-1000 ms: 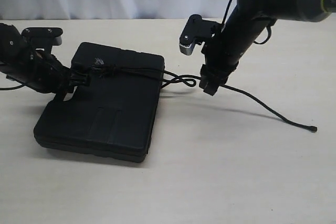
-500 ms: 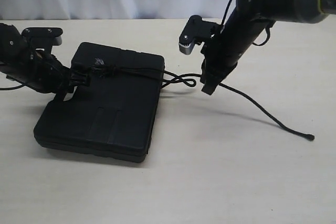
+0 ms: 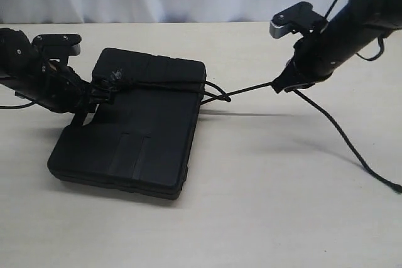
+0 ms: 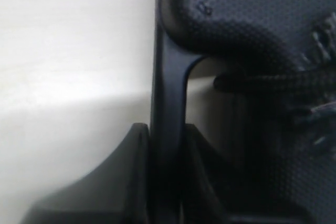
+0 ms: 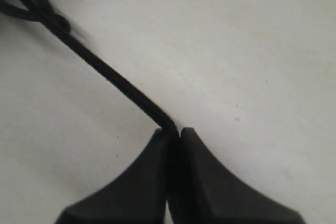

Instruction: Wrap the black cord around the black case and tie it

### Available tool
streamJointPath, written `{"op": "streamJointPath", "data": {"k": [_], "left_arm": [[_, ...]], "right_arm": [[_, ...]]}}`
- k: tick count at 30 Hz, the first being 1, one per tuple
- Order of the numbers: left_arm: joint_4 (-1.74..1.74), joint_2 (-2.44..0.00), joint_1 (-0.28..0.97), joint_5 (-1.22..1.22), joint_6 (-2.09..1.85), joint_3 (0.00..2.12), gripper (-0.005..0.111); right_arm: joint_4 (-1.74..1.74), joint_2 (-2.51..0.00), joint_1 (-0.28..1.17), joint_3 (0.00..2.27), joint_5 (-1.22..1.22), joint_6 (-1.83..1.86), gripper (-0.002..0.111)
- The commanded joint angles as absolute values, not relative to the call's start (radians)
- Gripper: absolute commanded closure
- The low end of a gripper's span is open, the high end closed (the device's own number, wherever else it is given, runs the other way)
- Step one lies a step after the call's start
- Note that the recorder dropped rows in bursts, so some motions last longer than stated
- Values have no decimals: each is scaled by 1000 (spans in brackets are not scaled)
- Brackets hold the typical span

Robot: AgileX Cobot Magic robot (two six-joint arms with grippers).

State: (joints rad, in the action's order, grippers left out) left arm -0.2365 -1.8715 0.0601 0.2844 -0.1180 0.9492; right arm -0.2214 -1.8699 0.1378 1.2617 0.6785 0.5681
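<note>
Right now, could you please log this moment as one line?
left gripper: shut on flat matte black plastic case | right gripper: shut on thin black braided cord, taut

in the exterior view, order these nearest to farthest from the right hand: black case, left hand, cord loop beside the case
1. cord loop, just right of the black case, on the stretch the right hand pinches
2. black case, left of centre
3. left hand, at the case's far left edge, clamped on its handle

On the worktop [image 3: 264,205] the black case [image 3: 132,136] lies left; the black cord [image 3: 251,88] crosses its far end, stretching right to the right claw [image 3: 281,86].
</note>
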Motion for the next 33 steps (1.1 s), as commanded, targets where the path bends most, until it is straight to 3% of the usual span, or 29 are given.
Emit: {"op": "streamJointPath", "data": {"k": [1, 14, 25, 33], "left_arm": [[-226, -1853, 45, 254, -71, 951, 107], [-234, -1853, -39, 282, 9, 951, 107], [-246, -1855, -46, 280, 0, 951, 107], [-251, -1855, -8, 266, -56, 951, 107]], "right_arm": [[-164, -1817, 46, 1195, 576, 471, 104], [-170, -1801, -72, 1070, 425, 353, 104], [-287, -1801, -9, 1070, 408, 542, 103], [-403, -1801, 108, 1092, 374, 592, 77]]}}
